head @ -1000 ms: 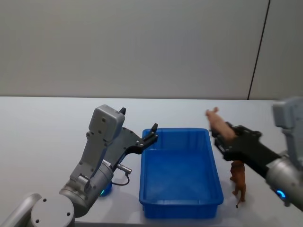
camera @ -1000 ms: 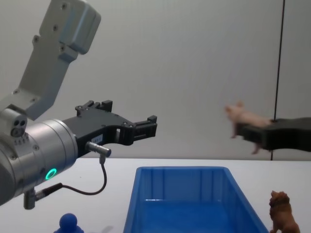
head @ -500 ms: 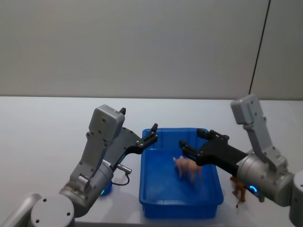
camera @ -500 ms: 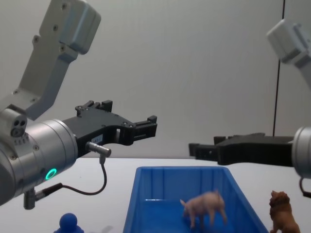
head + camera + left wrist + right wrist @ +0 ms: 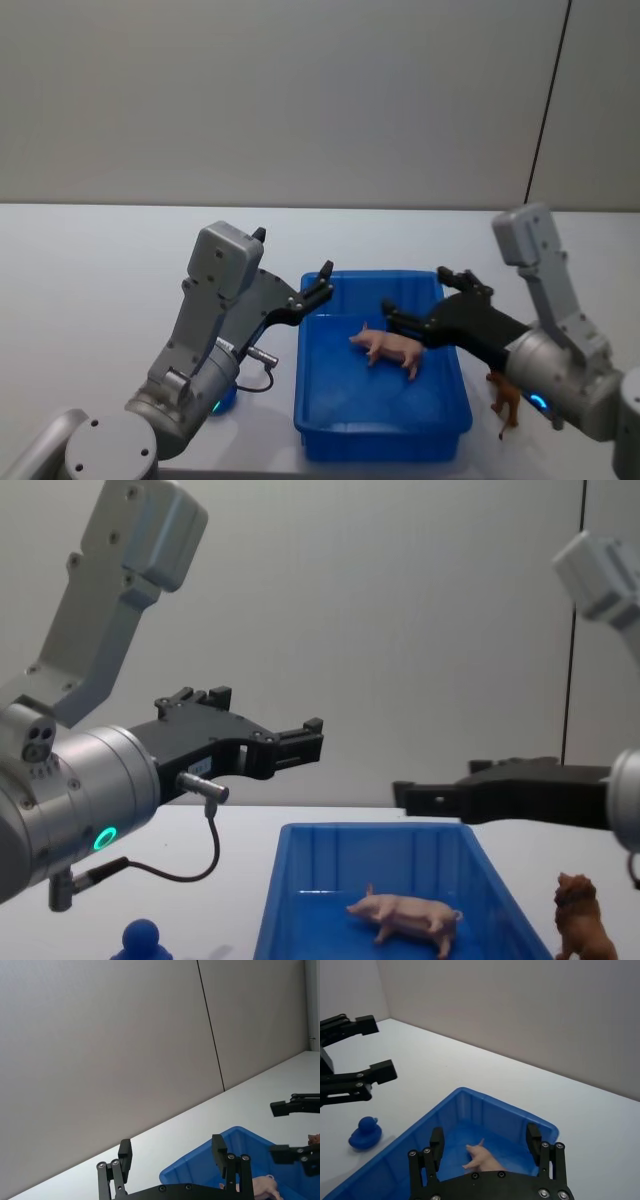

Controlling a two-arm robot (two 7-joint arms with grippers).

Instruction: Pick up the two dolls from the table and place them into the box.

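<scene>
The right claw [image 5: 412, 295] hangs over the far right part of the blue bin [image 5: 380, 443], right of centre in the head view. Its 2 fingers are spread wide and hold nothing. Just below it, the pink pig [image 5: 390, 347] is on the bin floor, apparently tipped toward its side, snout toward frame left. It is the only thing in the bin.

The left claw [image 5: 318, 285] is raised by the bin's far left corner, at mid-frame. It is also spread apart and empty.

2 toys are not yet in the bin. The brown lion [image 5: 503, 392] stands upright on the white surface [image 5: 100, 270], just beside the bin's right wall at the lower right of the frame. In the chest view it shows at the bottom right corner.

It is probably light, rigid plastic with a smooth, slightly slick skin. It also looks narrow-footed, so a sideways nudge could topple it. The trunk between mane and hindquarters seems the best place to take hold, with the fingers closing across the flanks, not on the thin legs or tail.

A dark blue duck figure [image 5: 365, 1135] sits on the surface well left of the bin, at the chest view's bottom left.
</scene>
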